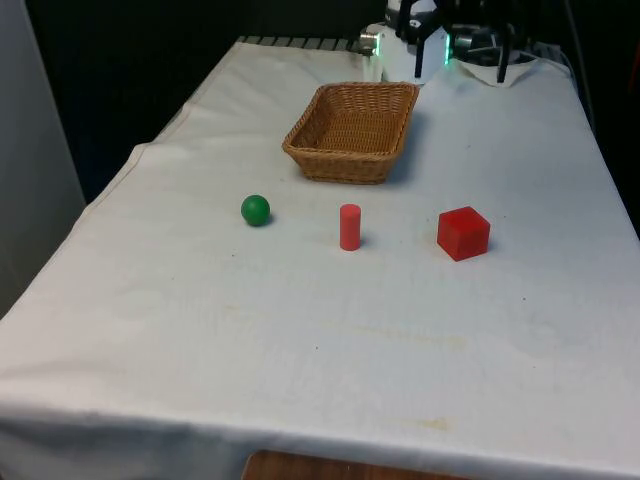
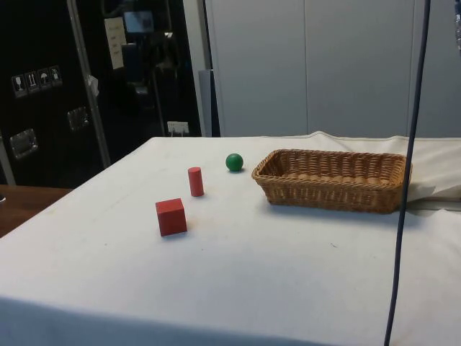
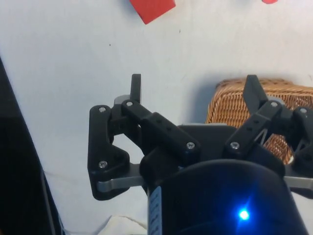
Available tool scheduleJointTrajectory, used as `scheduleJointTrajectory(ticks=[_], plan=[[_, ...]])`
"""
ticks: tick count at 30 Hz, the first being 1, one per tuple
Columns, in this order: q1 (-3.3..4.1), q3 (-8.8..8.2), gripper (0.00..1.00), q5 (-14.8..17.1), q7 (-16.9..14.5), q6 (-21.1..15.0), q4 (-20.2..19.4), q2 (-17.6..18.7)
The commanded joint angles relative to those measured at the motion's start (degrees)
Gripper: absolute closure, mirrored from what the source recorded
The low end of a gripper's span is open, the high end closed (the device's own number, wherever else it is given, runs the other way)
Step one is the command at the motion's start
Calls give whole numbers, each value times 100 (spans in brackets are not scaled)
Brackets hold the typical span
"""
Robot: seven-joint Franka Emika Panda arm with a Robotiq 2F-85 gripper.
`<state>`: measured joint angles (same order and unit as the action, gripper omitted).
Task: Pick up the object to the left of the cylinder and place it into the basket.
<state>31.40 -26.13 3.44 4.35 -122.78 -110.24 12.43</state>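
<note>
A green ball (image 1: 255, 210) (image 2: 234, 162) lies on the white cloth, on the front view's left of an upright red cylinder (image 1: 349, 227) (image 2: 195, 182). The wicker basket (image 1: 352, 130) (image 2: 331, 180) (image 3: 234, 104) stands behind them and holds nothing. My gripper (image 1: 461, 52) (image 3: 194, 83) hangs high over the table's far end, beyond the basket and far from the ball. Its fingers (image 3: 136, 83) are spread wide open with nothing between them.
A red cube (image 1: 463, 233) (image 2: 171, 217) (image 3: 151, 9) sits on the front view's right of the cylinder. A dark cable (image 2: 409, 144) hangs down in the side view near the basket's end.
</note>
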Motion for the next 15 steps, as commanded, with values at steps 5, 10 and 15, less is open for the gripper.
scheduleJointTrajectory(ticks=[5,10,15], plan=[[6,34,0,46,17,-269,-109,46],[17,80,0,46,52,-487,-178,132],[17,120,0,40,86,-613,-212,183]])
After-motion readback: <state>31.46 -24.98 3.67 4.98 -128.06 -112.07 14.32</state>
